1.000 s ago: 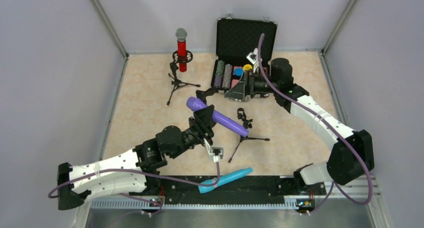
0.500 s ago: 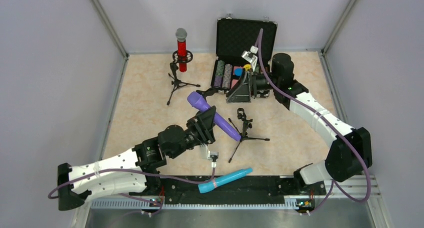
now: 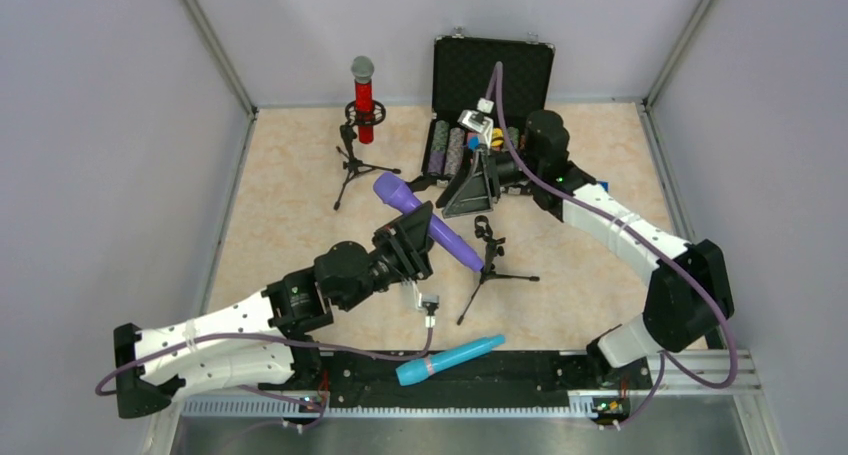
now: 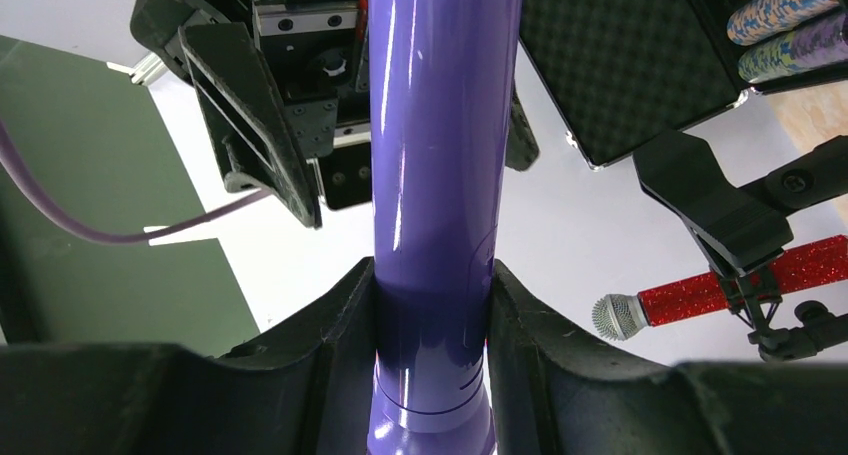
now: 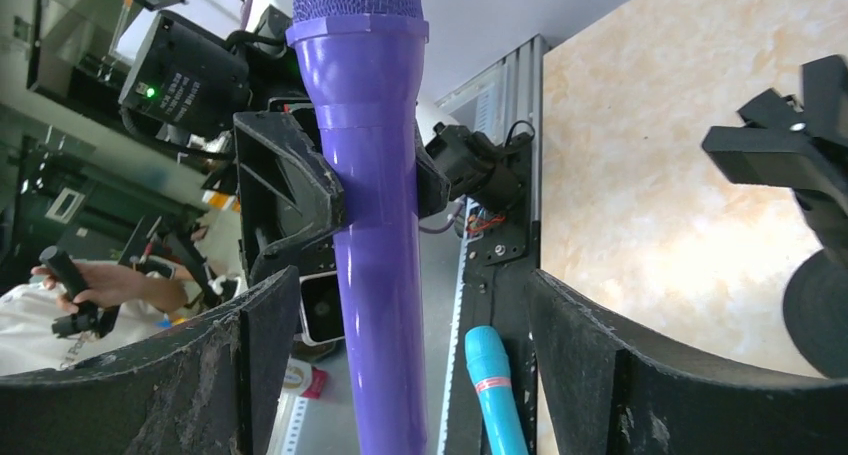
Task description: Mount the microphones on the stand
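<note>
My left gripper (image 3: 417, 241) (image 4: 432, 310) is shut on the all-purple microphone (image 3: 430, 225) (image 4: 440, 155) around its upper body, and holds it slanted above the table. My right gripper (image 3: 455, 197) (image 5: 415, 310) is open just behind it. In the right wrist view the purple microphone (image 5: 375, 225) passes between the wide jaws without touching either finger. The glittery red microphone (image 3: 363, 100) (image 4: 740, 290) stands clipped in the far-left stand (image 3: 352, 165). A second stand (image 3: 487, 247) with an empty clip (image 5: 800, 165) stands mid-table. The turquoise microphone (image 3: 450, 359) (image 5: 492, 385) lies by the near rail.
An open black case (image 3: 492, 70) (image 4: 620, 65) with rows of chips stands at the back behind the right arm. The black rail (image 3: 520, 370) runs along the near edge. Grey walls close in the left, right and back sides.
The left arm has carried the purple microphone a little up and back. The right gripper has swung left toward it, and its jaws now frame the microphone, slightly narrower than before.
</note>
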Controlling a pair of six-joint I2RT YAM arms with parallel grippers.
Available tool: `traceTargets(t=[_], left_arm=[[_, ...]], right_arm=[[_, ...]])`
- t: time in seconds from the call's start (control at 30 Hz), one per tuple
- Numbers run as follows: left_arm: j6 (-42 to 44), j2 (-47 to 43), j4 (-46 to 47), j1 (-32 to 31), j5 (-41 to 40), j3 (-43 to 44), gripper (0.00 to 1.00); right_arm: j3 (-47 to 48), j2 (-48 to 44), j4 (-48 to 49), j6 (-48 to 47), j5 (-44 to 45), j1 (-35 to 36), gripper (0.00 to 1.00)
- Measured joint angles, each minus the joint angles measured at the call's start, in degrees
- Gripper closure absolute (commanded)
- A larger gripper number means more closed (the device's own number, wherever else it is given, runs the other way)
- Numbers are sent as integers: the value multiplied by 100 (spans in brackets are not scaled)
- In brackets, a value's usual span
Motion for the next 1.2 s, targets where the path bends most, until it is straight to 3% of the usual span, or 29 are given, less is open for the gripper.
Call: traceTargets(t=[0.7, 1.0, 1.1, 1.2], left_arm=[[7, 136, -411, 22, -286, 131, 100], [7, 219, -417, 26, -299, 216, 100], [11, 219, -415, 26, -286, 216, 100], [15, 238, -415, 26, -278, 238, 100]], right_arm=[[0, 420, 195, 37, -44, 640, 38], [0, 518, 518, 105, -212, 796, 55], [-85, 529, 887, 269, -236, 800, 70], [-195, 540, 1276, 490, -254, 798, 92]])
